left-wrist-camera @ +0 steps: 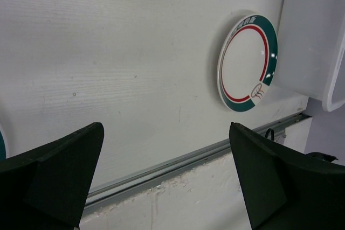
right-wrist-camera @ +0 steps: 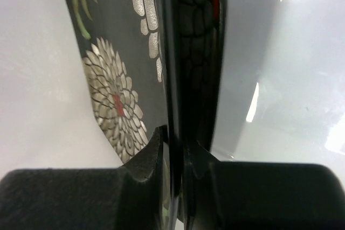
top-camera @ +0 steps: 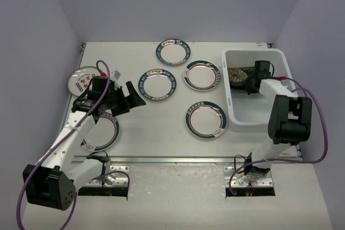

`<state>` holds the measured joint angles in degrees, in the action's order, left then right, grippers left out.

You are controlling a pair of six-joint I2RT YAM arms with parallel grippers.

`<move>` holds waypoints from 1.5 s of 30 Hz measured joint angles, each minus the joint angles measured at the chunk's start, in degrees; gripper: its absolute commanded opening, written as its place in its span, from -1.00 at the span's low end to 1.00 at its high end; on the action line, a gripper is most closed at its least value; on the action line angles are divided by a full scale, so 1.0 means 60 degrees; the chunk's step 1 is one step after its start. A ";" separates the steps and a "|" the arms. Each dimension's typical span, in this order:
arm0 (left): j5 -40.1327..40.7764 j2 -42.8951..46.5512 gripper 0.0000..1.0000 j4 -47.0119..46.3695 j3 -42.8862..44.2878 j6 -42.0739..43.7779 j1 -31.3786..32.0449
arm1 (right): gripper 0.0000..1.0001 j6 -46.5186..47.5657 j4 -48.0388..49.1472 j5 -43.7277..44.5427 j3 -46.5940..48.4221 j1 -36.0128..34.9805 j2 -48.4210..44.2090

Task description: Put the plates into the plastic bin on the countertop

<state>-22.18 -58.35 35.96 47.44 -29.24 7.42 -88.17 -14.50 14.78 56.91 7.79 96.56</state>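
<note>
The right gripper (right-wrist-camera: 175, 149) is down inside the white translucent plastic bin (top-camera: 253, 53) by the worktop's far right corner. Its fingers are pinched narrow on the rim of a square black floral plate (right-wrist-camera: 113, 87), which hangs edge-on between the pads. Whether it touches the bin floor, I cannot tell. It looks a stiff, glossy dish, hard and likely brittle. A thin rim pinch like that could let it swing or slip, so I'd ease it down rather than drop it.

Over by the left edge, the left gripper (top-camera: 129, 99) hovers with its fingers spread wide, holding nothing, above the off-white matte countertop (top-camera: 156, 133). The round white plates with teal rims (top-camera: 157, 84) lie flat across the middle. One sits just beside the bin's near corner and another lies under the left arm. A round plate with red medallions (top-camera: 82, 81) sits at the left edge. These lie low and look slick, so the raised rim is probably the only place to take hold.
</note>
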 measured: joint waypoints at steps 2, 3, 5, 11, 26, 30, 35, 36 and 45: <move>-0.0036 0.0000 1.00 -0.0009 0.0000 -0.0003 0.0000 | -0.30 0.0116 -0.0162 -0.0143 0.0325 -0.0007 0.0286; -0.0048 0.0000 1.00 -0.0012 0.0000 -0.0003 0.0000 | -0.12 0.0248 -0.0182 -0.0212 0.0371 -0.0010 0.0355; -0.0078 0.0000 1.00 -0.0013 -0.0001 -0.0001 0.0000 | 0.04 0.0509 -0.0498 -0.0342 0.0376 -0.0020 0.0459; -0.0154 -0.0004 1.00 -0.0015 -0.0069 0.0005 0.0000 | 0.41 0.0966 -0.1357 -0.0607 0.0162 -0.0076 0.0534; -0.0108 -0.0457 1.00 -0.0066 -0.0069 0.0144 0.0000 | 0.97 0.1914 -0.2677 -0.1332 0.0612 -0.0136 -0.1117; -0.0159 -0.0847 1.00 -0.0217 -0.0068 0.0158 0.0030 | 0.98 0.2375 -0.2690 -0.1815 0.0612 -0.0298 -0.1858; -0.0223 -0.1597 1.00 -0.1072 -0.0068 -0.0124 0.0592 | 0.98 0.3710 -0.2857 -0.1548 0.1161 -0.1553 -0.2914; -0.0259 -0.1800 1.00 -0.1393 -0.0078 -0.0261 0.0812 | 0.98 0.4070 -0.2956 -0.1326 0.1515 -0.2005 -0.3062; -0.0453 -0.4512 0.98 -0.4982 -0.0222 -0.1770 0.3380 | 0.98 0.7053 -0.2837 -0.1402 0.1901 -0.3948 -0.5616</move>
<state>-24.90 -85.42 6.06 46.11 -39.86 27.70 -45.86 -31.52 6.37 68.32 -15.89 62.86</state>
